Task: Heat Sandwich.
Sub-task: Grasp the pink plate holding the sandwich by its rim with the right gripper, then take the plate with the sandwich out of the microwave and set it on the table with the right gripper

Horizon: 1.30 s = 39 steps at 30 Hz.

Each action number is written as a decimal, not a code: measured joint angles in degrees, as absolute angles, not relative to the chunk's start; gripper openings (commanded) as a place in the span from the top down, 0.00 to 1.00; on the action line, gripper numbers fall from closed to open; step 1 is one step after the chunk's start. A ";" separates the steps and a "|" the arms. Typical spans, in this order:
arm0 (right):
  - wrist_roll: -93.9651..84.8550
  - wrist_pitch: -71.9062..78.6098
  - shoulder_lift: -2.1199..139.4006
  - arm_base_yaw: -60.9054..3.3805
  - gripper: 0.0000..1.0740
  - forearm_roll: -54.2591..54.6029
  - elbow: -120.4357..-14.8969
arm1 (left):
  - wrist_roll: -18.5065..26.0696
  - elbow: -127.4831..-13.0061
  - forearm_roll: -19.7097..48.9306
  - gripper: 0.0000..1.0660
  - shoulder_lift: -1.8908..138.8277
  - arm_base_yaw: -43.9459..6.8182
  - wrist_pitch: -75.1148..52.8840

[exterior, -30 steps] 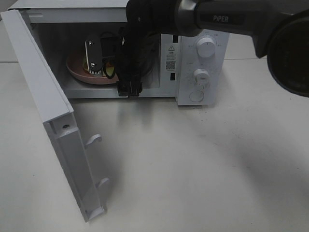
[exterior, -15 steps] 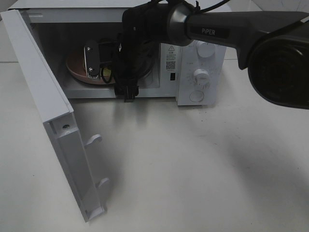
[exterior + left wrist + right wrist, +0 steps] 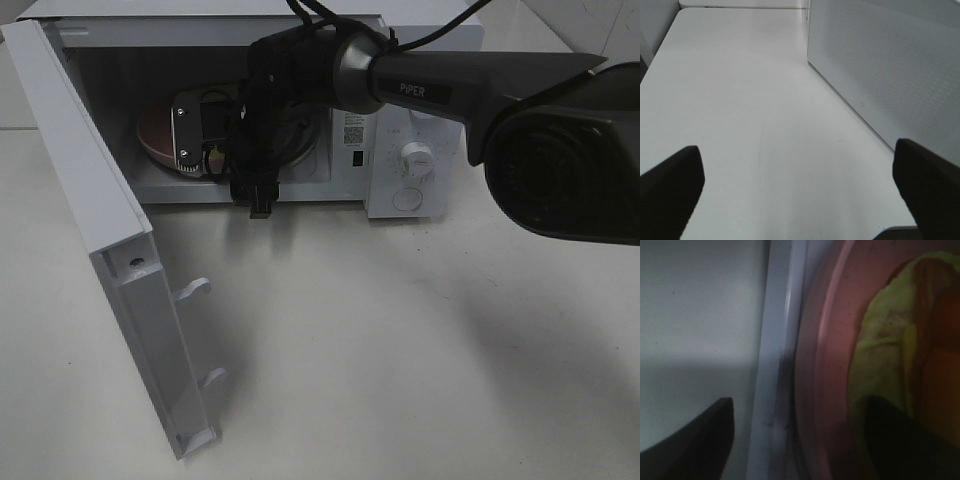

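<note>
Standing open at the far left of the high view, the white microwave door swings out over the table, and the left gripper does not show in that view at all. Its own wrist camera shows both dark fingertips spread wide with nothing between the jaws, only bare table beneath them and the perforated white side of the microwave just beyond one jaw. Further right in the high view, the right arm reaches in from the right edge, stretched nearly level across the front of the control panel, its wrist bent down so that the right gripper sits inside the microwave cavity over the pink plate. From the right wrist camera the jaws stand apart and grip nothing: one dark fingertip lies outside the plate over the white sill, the other over the sandwich, whose yellow-green and red filling shows on the plate, partly between the jaws. Whether that fingertip touches the sandwich cannot be told. The plate's rim runs between the two jaws.
</note>
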<state>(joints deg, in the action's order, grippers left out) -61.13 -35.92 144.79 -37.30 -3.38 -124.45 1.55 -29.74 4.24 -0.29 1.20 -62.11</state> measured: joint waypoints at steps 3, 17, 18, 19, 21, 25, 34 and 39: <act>-60.62 -35.92 144.79 -37.30 0.64 -3.38 -124.45 | 1.55 -29.74 4.24 0.08 -0.29 1.20 -62.11; -56.78 -36.15 144.50 -38.04 1.00 -3.72 -124.96 | 1.55 -29.74 4.18 0.08 -0.29 1.20 -62.11; -56.78 -36.15 144.50 -38.04 1.00 -3.72 -124.96 | 1.55 -29.74 4.18 0.08 -0.29 1.20 -62.11; -56.78 -36.15 144.50 -38.04 1.00 -3.55 -124.96 | 1.55 -29.74 4.18 0.08 -0.29 1.20 -62.11; -57.07 -36.15 144.44 -37.87 1.00 -2.64 -124.96 | 1.55 -29.74 4.18 0.08 -0.29 1.20 -62.11; -59.47 -36.67 144.33 -37.82 1.00 -2.01 -124.96 | 1.55 -29.74 4.18 0.08 -0.29 1.20 -62.11; -64.52 -37.41 142.27 -37.70 1.00 -1.66 -122.27 | 1.55 -29.74 4.18 0.08 -0.29 1.20 -62.11; -67.55 -35.98 139.97 -37.70 1.00 -1.66 -118.09 | 1.55 -29.74 4.18 0.08 -0.29 1.20 -62.11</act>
